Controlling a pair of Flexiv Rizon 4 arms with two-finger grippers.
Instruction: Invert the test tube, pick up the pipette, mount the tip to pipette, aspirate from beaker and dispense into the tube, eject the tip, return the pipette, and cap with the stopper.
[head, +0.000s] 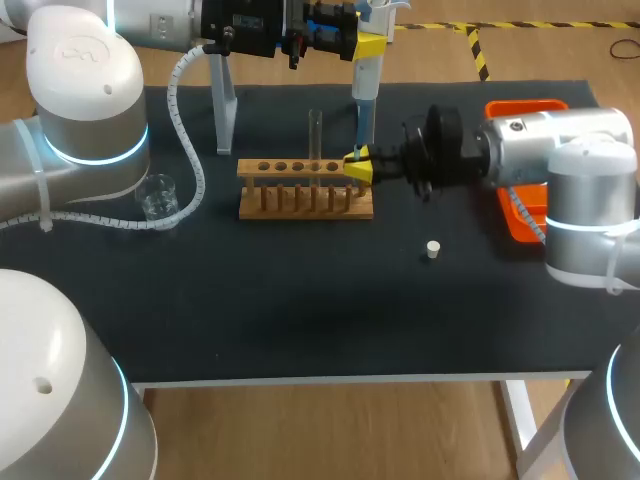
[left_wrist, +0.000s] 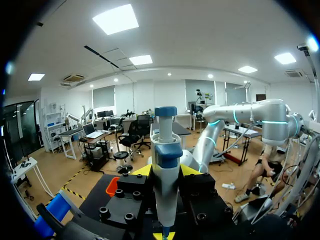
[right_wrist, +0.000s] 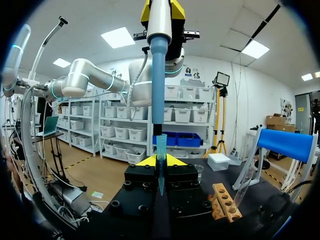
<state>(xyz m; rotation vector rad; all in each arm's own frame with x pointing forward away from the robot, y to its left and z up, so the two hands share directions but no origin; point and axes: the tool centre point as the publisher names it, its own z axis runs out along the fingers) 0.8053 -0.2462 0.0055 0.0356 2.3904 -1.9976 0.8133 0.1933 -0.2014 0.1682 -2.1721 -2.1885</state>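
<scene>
Mount step: left gripper (head: 368, 45) pinches pipette (head: 365, 92) above tip (right_wrist: 161, 155) pinched in right gripper (head: 357, 166); next needs an aligned straight push down

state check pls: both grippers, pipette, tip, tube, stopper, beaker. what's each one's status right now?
left gripper: shut on the pipette, held upright.
right gripper: shut on the tip, upright, in line under the pipette's shaft; seated or not, cannot tell.
test tube: standing in the rack, no stopper on it.
stopper: loose on the table, apart from the rack.
beaker: upright; fill cannot tell.
</scene>
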